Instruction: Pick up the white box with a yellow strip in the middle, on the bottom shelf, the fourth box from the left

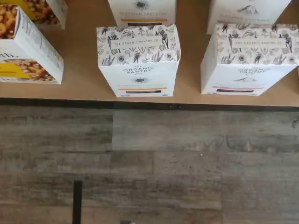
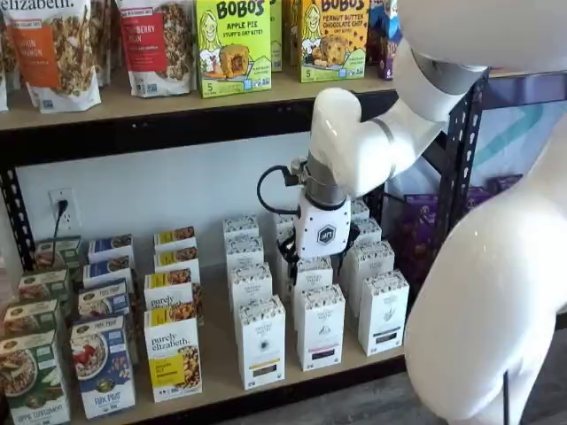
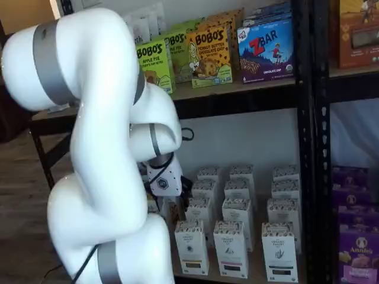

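On the bottom shelf, the white box with the yellow strip stands in the front row, right of the purely elizabeth box. The gripper hovers in front of it, released, holding nothing. Judged step: approach; next, descend over that carton.

White box w/ speckled black-and-white top band, round logo and yellow strip on its front stood upright at the front edge of the bottom shelf, a light-wood board; also seen in a shelf view.
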